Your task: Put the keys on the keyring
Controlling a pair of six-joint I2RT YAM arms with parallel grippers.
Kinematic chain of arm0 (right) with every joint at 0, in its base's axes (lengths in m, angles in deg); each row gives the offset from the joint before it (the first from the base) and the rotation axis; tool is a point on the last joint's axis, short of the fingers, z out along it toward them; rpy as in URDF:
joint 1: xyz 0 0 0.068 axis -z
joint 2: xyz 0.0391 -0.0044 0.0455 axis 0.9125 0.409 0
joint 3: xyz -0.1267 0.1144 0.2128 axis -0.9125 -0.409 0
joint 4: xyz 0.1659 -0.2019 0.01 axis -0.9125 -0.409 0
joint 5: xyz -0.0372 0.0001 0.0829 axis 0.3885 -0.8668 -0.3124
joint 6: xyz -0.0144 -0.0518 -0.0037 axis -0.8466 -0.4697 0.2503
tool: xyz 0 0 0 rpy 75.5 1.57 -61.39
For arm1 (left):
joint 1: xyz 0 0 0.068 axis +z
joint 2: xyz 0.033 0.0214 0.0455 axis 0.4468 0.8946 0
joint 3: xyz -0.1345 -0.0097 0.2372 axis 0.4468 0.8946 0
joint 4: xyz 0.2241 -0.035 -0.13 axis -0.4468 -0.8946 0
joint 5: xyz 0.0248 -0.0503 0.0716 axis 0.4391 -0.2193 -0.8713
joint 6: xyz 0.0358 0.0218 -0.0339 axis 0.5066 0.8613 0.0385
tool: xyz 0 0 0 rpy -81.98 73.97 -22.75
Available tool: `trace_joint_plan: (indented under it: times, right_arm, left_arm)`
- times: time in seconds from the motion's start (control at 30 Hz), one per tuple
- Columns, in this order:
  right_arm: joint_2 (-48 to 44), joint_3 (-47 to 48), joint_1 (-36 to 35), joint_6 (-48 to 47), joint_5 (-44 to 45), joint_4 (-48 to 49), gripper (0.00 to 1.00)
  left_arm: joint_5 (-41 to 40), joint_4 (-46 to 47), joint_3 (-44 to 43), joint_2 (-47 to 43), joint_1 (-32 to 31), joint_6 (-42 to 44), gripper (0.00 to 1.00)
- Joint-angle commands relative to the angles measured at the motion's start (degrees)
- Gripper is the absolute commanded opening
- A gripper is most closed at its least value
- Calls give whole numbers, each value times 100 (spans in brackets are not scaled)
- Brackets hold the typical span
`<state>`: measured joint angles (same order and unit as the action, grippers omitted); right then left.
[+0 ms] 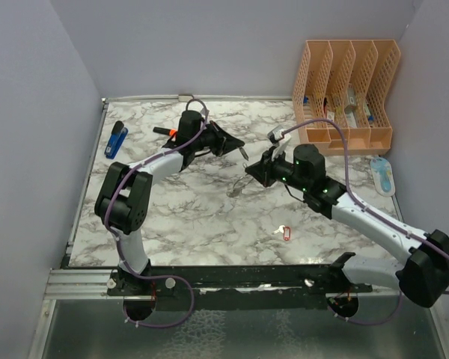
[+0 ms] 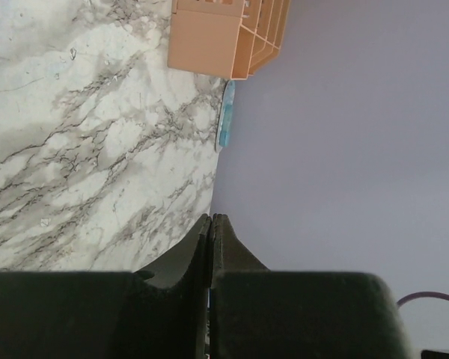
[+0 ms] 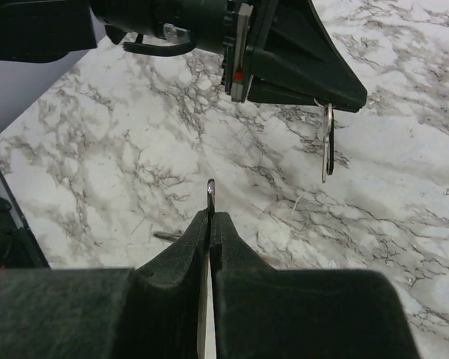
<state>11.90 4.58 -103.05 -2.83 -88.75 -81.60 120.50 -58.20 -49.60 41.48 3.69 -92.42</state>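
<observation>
My left gripper (image 1: 238, 144) reaches over the back middle of the marble table, jaws pressed together (image 2: 210, 217). In the right wrist view a thin silver ring, seemingly the keyring (image 3: 328, 146) seen edge-on, hangs from its tip (image 3: 352, 101). My right gripper (image 1: 248, 170) sits just in front of it, shut (image 3: 211, 215) on a flat metal key (image 3: 210, 191) whose end sticks out past the fingertips. A key with a red tag (image 1: 284, 232) lies on the table nearer the front. A small silver piece (image 1: 236, 188) lies below the right gripper, too small to identify.
An orange slotted file rack (image 1: 348, 90) stands at the back right, with a blue-and-white object (image 1: 382, 174) beside it. An orange-capped marker (image 1: 162, 131) and a blue object (image 1: 117, 140) lie at the back left. Grey walls enclose three sides of the table.
</observation>
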Motion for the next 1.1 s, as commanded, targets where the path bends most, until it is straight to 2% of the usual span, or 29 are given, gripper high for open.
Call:
trace_joint_plan:
  times: [0.0,0.23,0.57,0.8,1.07]
  right_arm:
    - [449,111,-74,82,243,1126,1]
    - [1056,271,-153,209,353,1701,1]
    - [1376,-92,-172,336,1245,2997,1]
    - [2026,38,-244,354,1330,3651,1]
    - [1804,-282,-341,217,1797,3940,1]
  left_arm:
    - [-99,-165,-41,-87,41,-292,0]
    - [32,-402,-68,-165,62,-534,0]
    - [102,-436,-96,-360,66,-897,0]
    - [96,-660,-234,-556,79,-890,0]
    - [112,-492,-102,-699,114,-1079,0]
